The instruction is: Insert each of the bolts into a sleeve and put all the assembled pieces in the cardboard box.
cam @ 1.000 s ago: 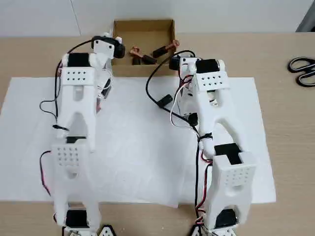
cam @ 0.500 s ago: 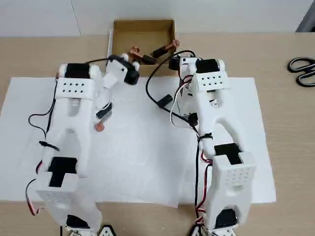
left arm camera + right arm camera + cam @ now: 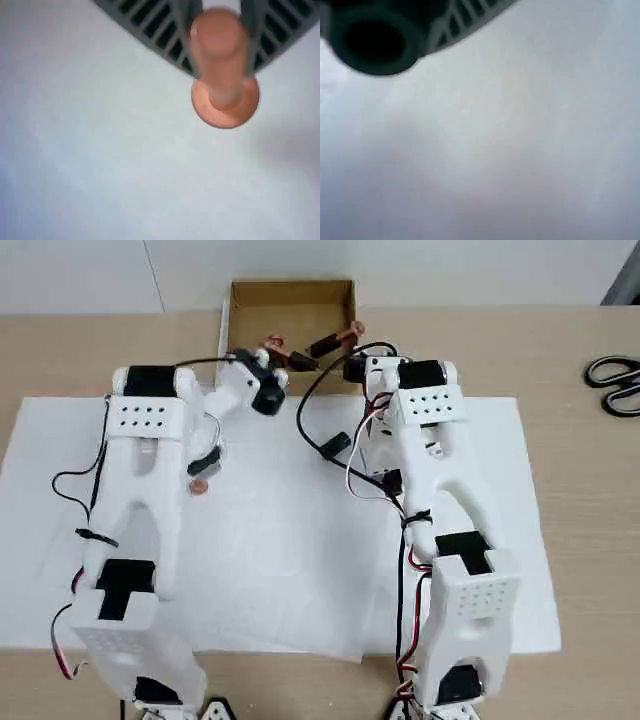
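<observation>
Two arms, one bolt, one sleeve, one box, one pair of scissors. Left claw (image 3: 222, 75) is clamped on the bolt (image 3: 225, 105): copper-coloured, smooth round shank, wide flat disc head, shank pinched between the dark ribbed fingers (image 3: 150, 30) with the head poking out past the tips. From the high view the same claw (image 3: 203, 468) hangs low over the paper with the bolt (image 3: 198, 486) at its tip. Right claw (image 3: 377, 30) grips the sleeve (image 3: 370, 47): black, round, hollow, seen end-on with a dark bore, right beside a ribbed finger (image 3: 465, 20). Cardboard box (image 3: 290, 288) sits beyond both claws, open top, holding about three copper-and-black pieces (image 3: 335, 340), partly hidden by the left arm. White paper sheet (image 3: 290, 570) under both claws, lying on a light wooden worktop (image 3: 580, 520). Scissors (image 3: 615, 380) well off to the right claw's side, on bare wood. Pale wall behind the box.
</observation>
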